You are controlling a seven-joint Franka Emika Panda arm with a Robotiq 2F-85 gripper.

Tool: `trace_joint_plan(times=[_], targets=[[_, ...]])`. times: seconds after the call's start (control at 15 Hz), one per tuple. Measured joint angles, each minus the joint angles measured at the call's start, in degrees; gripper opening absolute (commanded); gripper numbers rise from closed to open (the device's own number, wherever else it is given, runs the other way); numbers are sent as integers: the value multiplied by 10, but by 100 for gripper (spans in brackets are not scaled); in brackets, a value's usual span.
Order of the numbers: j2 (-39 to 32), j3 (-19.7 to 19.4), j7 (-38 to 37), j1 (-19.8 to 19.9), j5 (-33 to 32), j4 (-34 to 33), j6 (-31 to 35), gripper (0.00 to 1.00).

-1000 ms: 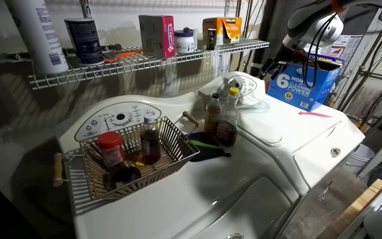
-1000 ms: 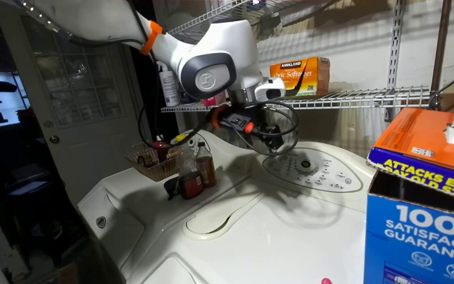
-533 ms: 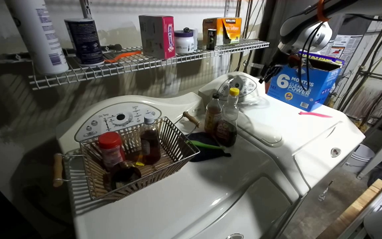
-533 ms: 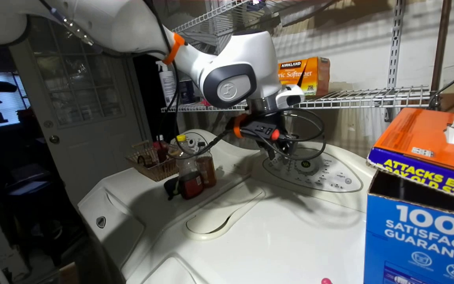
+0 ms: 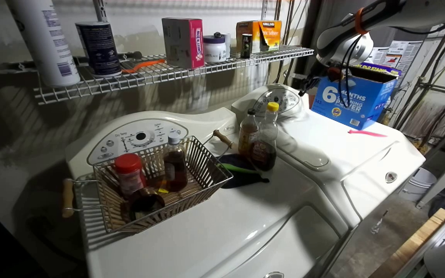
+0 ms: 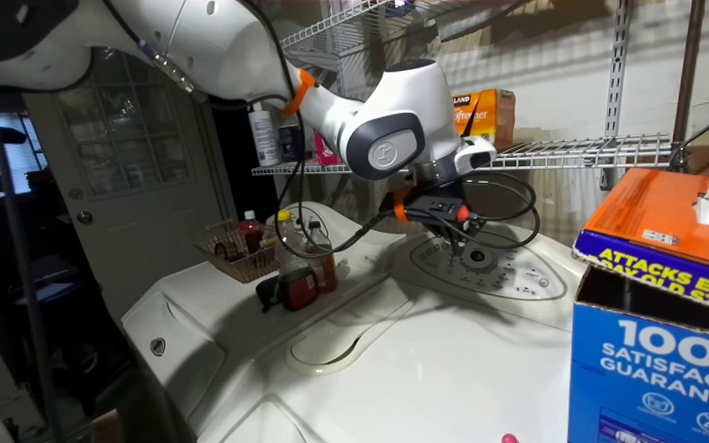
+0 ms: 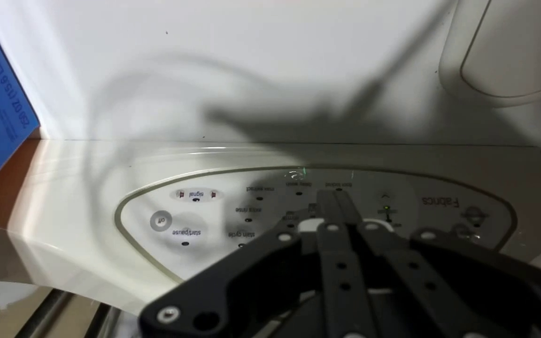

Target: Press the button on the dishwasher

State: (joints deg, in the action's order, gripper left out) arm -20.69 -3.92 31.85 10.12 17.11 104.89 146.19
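The washing machine (image 6: pixel 453 369), a glossy white appliance with a flat lid, stands below my arm. Its curved control panel (image 6: pixel 514 271) has a grey round dial (image 6: pixel 477 256) and several labelled buttons. In the wrist view the panel is upside down, with a grey "off" button (image 7: pixel 161 220) and a "start/pause" button (image 7: pixel 187 233) at its left. My gripper (image 7: pixel 338 204) is over the panel, fingertips together with nothing between them. It hides the dial there. Whether the tips touch the panel I cannot tell. In an exterior view the gripper (image 5: pixel 303 92) is at the panel's edge.
A blue detergent box (image 6: pixel 656 375) with an orange lid stands on the washing machine. Beside it is a similar white appliance (image 5: pixel 191 231) with a wire basket (image 5: pixel 191 204) and two bottles (image 5: pixel 267 152). A wire shelf (image 6: pixel 576 159) hangs above the panel. A pink object (image 5: pixel 367 133) lies on the lid.
The gripper's fingers have come from spread to shut. The arm has lowered and moved along toward the panel's dial, rightward in one exterior picture and leftward in its counterpart.
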Motion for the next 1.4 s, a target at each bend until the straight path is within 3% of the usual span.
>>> trace_joint_plan(times=[0.87,1.4], targets=[[-8,11,2,8,-7,-11,-2,0],[-69,22,3,27,-41,-91,-37,0]])
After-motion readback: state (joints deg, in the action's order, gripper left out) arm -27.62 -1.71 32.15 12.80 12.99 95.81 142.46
